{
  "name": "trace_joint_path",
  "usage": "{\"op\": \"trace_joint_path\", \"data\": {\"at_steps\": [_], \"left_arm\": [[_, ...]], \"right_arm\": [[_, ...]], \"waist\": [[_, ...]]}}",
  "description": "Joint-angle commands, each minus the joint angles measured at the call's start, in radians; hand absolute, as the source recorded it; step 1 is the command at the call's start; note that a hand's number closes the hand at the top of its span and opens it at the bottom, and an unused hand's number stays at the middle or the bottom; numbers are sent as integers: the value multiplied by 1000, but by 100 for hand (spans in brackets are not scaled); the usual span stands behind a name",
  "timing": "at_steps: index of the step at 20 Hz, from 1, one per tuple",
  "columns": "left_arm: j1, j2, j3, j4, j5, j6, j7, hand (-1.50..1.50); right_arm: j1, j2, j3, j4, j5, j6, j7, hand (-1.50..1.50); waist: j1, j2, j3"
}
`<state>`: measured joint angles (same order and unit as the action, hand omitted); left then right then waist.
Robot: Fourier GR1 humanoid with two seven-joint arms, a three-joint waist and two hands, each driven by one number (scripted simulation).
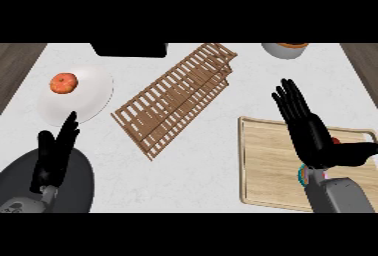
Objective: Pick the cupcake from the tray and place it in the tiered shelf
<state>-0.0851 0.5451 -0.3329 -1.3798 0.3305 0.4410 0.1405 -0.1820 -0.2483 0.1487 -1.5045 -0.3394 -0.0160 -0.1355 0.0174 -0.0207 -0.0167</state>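
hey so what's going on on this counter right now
The robot's right hand is over the wooden tray, fingers straight, and hides most of the cupcake; only a bit of it shows, and nothing is gripped yet. The slatted tiered shelf lies in the middle of the counter. The left hand rests open at the lower left, below a white plate with an orange fruit.

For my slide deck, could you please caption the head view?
Right hand open above the wooden tray, cupcake mostly hidden; slatted shelf at centre, left hand resting.
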Motion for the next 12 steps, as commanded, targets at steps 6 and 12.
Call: {"op": "trace_joint_path", "data": {"at_steps": [6,12], "left_arm": [[-47,-32,109,-175,7,39,-146,0],[-19,-61,123,-204,22,-6,-135,0]], "right_arm": [[-6,-179,-191,-62,98,-197,171,150],[186,-123,-342,-226,-11,-270,166,-150]], "waist": [[-23,8,14],[-30,16,16]]}}
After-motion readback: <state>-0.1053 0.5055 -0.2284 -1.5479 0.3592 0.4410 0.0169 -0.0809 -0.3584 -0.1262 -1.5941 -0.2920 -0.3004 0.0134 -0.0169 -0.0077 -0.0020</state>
